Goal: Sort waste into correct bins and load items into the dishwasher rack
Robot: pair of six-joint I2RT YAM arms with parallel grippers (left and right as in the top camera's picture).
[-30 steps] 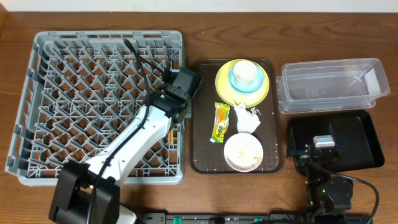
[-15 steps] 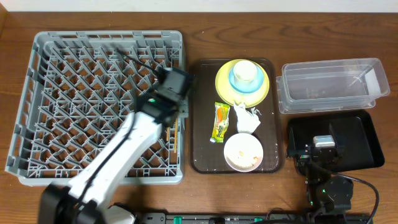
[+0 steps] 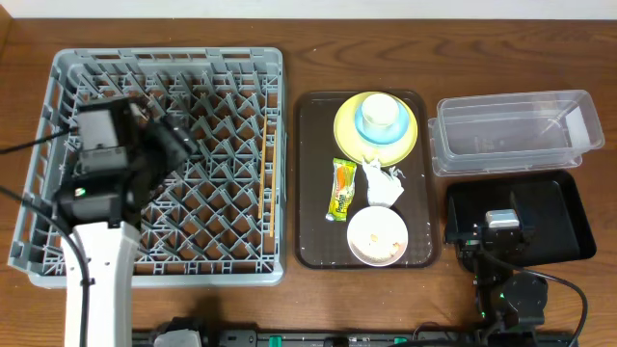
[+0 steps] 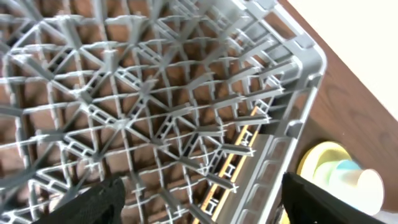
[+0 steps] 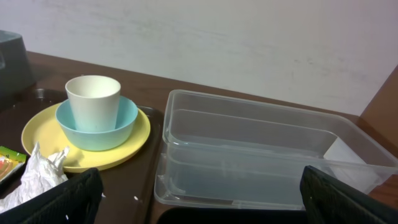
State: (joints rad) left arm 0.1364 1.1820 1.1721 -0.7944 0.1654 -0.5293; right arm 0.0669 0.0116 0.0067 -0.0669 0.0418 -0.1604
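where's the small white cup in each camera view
Overhead: the small white cup is upper right of centre, standing in the light blue bowl.
Left wrist: the cup is in the bottom right corner, beyond the dishwasher rack.
Right wrist: the cup is at the left, upright in the bowl.
Shared landmark: the yellow plate under bowl and cup, visible in all three.

Dark wooden table [image 3: 386, 39] is carrying grey rack [image 3: 193, 273] at frame left, brown serving tray [image 3: 313, 145] at centre, clear tub [image 3: 501, 140] upper right, black tray [image 3: 554, 207] lying just below it.
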